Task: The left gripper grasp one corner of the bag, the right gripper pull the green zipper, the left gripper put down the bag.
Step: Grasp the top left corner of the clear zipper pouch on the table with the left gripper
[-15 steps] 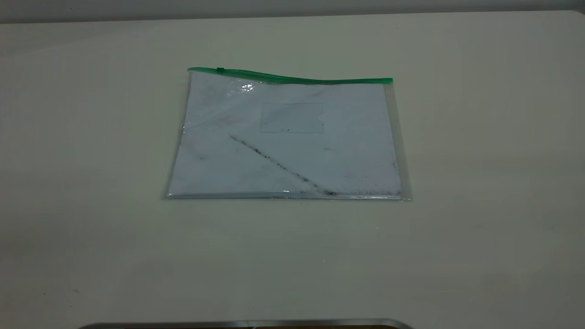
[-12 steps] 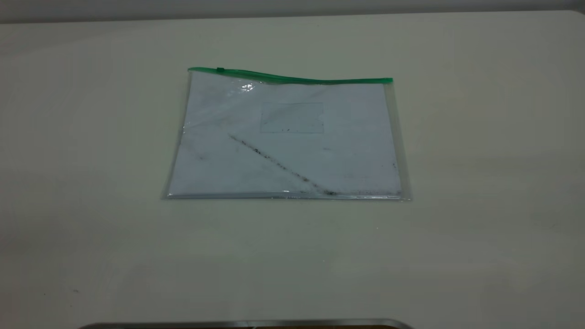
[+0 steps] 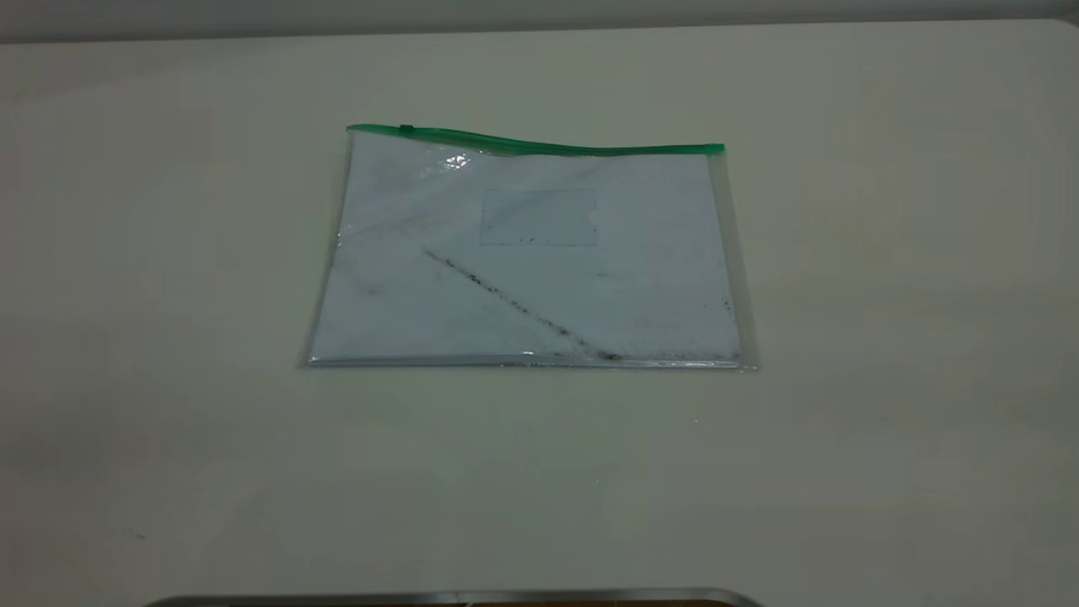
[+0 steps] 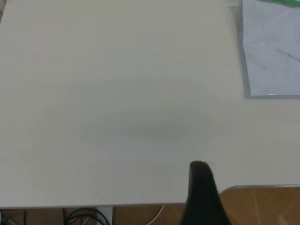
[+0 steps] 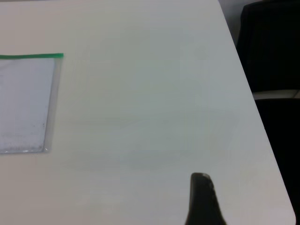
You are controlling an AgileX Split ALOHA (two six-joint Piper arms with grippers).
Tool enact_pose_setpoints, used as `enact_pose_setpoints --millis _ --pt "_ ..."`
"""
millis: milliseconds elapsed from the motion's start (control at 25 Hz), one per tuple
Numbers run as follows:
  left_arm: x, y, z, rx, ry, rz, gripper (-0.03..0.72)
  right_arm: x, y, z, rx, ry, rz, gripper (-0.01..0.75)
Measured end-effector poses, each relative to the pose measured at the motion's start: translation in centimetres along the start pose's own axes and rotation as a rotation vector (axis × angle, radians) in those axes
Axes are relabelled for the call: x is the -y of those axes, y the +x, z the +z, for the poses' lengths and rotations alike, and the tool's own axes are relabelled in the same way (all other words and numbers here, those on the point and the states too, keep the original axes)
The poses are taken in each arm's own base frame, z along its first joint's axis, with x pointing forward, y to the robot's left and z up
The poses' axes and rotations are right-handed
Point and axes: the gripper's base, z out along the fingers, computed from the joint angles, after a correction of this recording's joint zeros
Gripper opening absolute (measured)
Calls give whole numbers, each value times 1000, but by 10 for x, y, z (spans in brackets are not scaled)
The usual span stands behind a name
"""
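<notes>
— So where does the bag (image 3: 527, 253) lie?

— Flat on the white table (image 3: 885, 295), a little toward twelve o'clock from the middle of the exterior view. It is a clear plastic document pouch with white paper showing through, a dark smudge line running from its centre toward five o'clock, and a small rectangular card pocket (image 3: 538, 217) just above centre.

— And the green zipper (image 3: 539, 143)?

— It runs along the pouch's twelve o'clock edge, bowed slightly upward toward the ten o'clock corner. Its small slider tab (image 3: 406, 129) sits near that corner.

— Is either arm on it?

— No. Neither arm appears in the exterior view. The left gripper (image 4: 201, 197) shows only as one dark finger in its own wrist view, over bare table near the edge, well apart from the pouch corner seen there. The right gripper (image 5: 202, 200) likewise shows one dark finger above the tabletop, well apart from the pouch's green-edged corner.

— Released or clenched?

— Can't tell for either; only a single finger of each is visible, and nothing is held against it.

— Anything else?

— A dark chair (image 5: 272, 47) stands beyond the table edge in the right wrist view.
</notes>
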Motion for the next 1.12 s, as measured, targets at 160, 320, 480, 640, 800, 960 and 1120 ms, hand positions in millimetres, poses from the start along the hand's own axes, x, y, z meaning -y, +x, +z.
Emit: enact_pose_setpoints --millis 160,320,480,640,800,960,1120 --pt "0 0 0 0 0 0 581 0 0 0 0 0 0 534" --pt "0 0 0 0 0 0 581 0 0 0 0 0 0 534" --pt "0 0 0 0 0 0 581 0 0 0 0 0 0 534" --pt "0 0 0 0 0 0 581 0 0 0 0 0 0 534" --pt "0 0 0 0 0 -2 581 0 0 0 0 0 0 534" --pt "0 0 0 0 0 -2 581 0 0 0 0 0 0 534" --pt "-1 -9 3 -33 -11 0 581 -2 -1 -1 2 -23 12 534"
